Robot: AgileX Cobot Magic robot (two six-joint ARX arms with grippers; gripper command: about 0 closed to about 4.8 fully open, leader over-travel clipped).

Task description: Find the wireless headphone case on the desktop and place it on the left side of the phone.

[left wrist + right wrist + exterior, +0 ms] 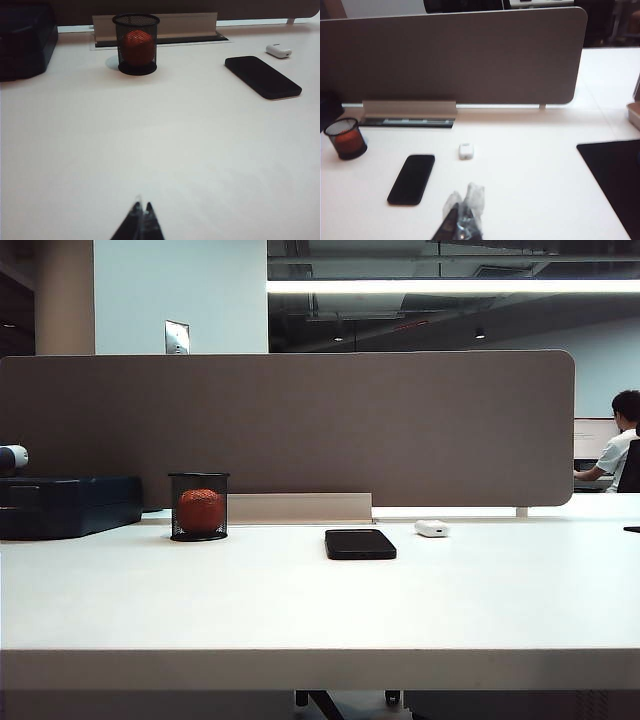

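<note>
Exterior view: desk carries the phone near centre, the wireless headphone case just beyond it to the right, apart from it. Mesh cup with an orange-red ball stands to the left, by a dark blue box. No arm shows. Nothing done yet; case sits on the wrong side.

Left wrist view: left hand hangs low over bare desk, tips pressed together, empty. Phone's long axis runs away from the front edge.

Right wrist view: right hand closed, empty, near the phone and case. Case's long axis I cannot tell for sure. Grasp, carry and placement all remain.
</note>
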